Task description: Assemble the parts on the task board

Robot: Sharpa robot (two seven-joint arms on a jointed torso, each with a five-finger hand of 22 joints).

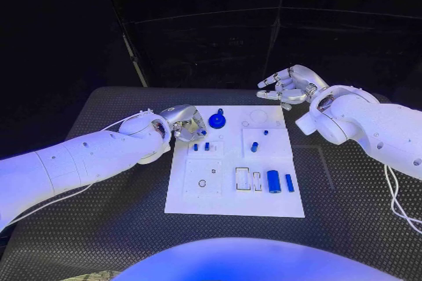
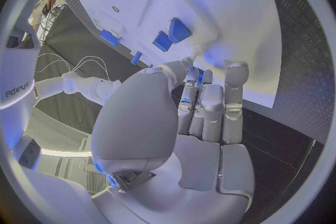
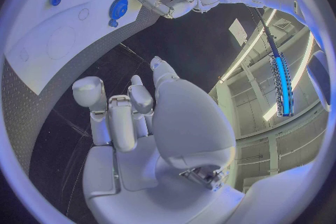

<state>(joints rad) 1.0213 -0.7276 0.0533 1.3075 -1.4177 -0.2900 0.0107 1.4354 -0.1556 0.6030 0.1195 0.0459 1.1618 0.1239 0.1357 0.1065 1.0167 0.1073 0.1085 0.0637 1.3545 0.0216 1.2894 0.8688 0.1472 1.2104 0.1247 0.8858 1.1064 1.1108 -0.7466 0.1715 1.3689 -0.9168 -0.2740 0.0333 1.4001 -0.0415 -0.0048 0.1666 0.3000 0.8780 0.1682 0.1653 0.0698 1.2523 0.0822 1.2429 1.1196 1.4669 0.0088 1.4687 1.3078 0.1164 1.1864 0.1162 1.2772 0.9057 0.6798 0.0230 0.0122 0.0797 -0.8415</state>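
The white task board [image 1: 264, 199] lies mid-table. My left hand [image 1: 183, 124] hovers at its far left edge and pinches a small blue part [image 1: 201, 133] at its fingertips; in the left wrist view that blue part [image 2: 200, 77] shows between the fingers [image 2: 212, 102]. A blue gear [image 1: 217, 120] sits just right of that hand. Short blue pegs [image 1: 207, 146] and another peg [image 1: 254, 146] stand in the board. A blue cylinder [image 1: 274, 181] and a blue bar [image 1: 289, 182] lie near the right edge. My right hand [image 1: 286, 86] is raised beyond the far right corner, fingers partly curled, holding nothing.
The black textured table [image 1: 105, 232] surrounds the board, with bare room in front and on both sides. White recessed slots [image 1: 242, 178] and a small ring [image 1: 201, 183] mark the board's near half. The right wrist view shows the gear [image 3: 119, 7] beside my left hand [image 3: 164, 0].
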